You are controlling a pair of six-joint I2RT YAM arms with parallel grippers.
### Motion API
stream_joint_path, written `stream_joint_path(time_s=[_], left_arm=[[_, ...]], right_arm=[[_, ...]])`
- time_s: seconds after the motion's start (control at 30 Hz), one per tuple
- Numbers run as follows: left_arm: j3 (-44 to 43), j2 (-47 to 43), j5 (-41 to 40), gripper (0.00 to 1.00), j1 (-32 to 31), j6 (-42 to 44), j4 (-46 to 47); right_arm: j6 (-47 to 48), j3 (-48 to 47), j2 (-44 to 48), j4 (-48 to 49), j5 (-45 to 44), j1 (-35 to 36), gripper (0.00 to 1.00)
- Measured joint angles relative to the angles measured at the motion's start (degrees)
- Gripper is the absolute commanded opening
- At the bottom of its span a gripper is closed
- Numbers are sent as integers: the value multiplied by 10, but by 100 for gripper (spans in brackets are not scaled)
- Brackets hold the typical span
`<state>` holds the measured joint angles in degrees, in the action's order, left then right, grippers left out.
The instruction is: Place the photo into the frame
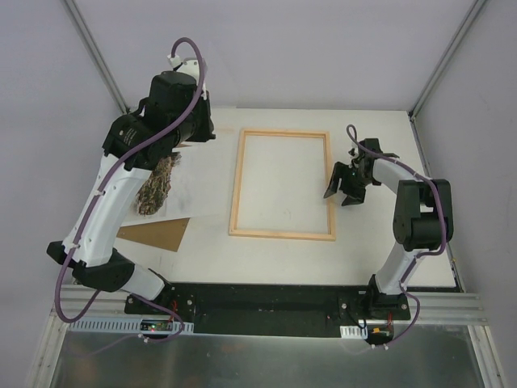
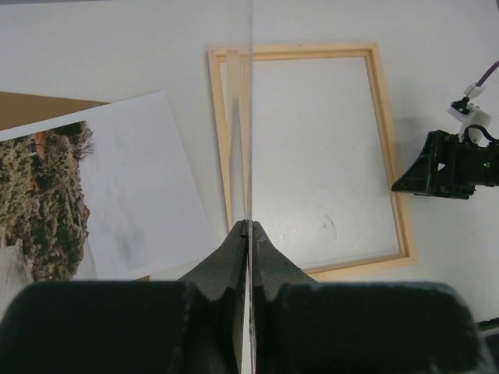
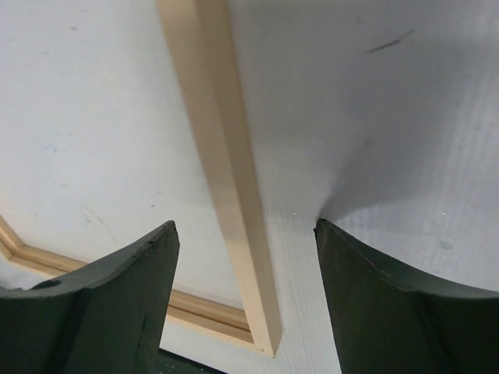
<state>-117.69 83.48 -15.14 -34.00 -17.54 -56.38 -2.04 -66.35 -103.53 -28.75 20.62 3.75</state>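
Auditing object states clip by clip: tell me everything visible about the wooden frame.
The frame is a rectangle of narrow pale wood strips, lying flat on the white table, long sides running near to far. Table shows through its opening. The open right tool brackets its right strip without pinching it.

No legible text, labels, brands or numbers in any view -- frame (image 1: pixel 237 184) and photo (image 2: pixel 117 195) unmarked.
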Motion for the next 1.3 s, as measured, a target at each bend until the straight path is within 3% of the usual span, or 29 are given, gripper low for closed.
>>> stream_joint_path(time_s=[0.13,0.43,0.5,0.73,0.97,1.3], left_arm=[[-5,15,33,0,7,-11,1],[-32,35,88,0,29,-26,8],[-34,35,93,0,35,-27,9],[-35,35,107,0,45,-30,10],[-35,36,126,0,49,-38,10],[-28,43,156,0,69,-60,12]], right_arm=[[1,-9,0,-27,-75,6,64],[5,-53,-28,-45,-206,87,60],[8,-57,-42,-47,-221,98,52],[23,-66,-50,-59,-258,109,12],[44,-67,-49,-60,-246,111,4],[57,-43,-35,-43,-255,152,1]])
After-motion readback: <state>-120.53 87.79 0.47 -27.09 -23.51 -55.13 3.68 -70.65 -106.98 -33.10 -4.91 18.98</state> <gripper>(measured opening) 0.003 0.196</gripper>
